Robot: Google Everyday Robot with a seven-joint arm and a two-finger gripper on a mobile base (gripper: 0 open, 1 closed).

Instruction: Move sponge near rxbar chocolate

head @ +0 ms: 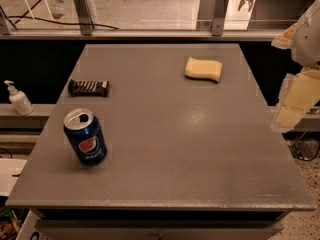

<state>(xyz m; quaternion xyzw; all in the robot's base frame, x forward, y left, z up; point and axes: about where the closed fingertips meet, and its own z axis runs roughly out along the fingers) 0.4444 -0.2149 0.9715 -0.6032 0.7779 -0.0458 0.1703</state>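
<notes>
On grey bench (pixel 175 149): sponge (pixel 203 68) far right, rxbar chocolate (pixel 88 87) at left, well apart. Off bench's right edge: gripper (pixel 292 106), open, empty. Approach step, prob. Next: reach over sponge, grasp.

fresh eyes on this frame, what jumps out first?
The open blue Pepsi can stands front left on the grey tabletop, the one strong colour there. A pale yellow foam sponge lies at the back right, far from the slim dark wrapped rxbar chocolate near the left edge. The cream-coloured gripper hangs beyond the tabletop's right edge, touching nothing.
</notes>
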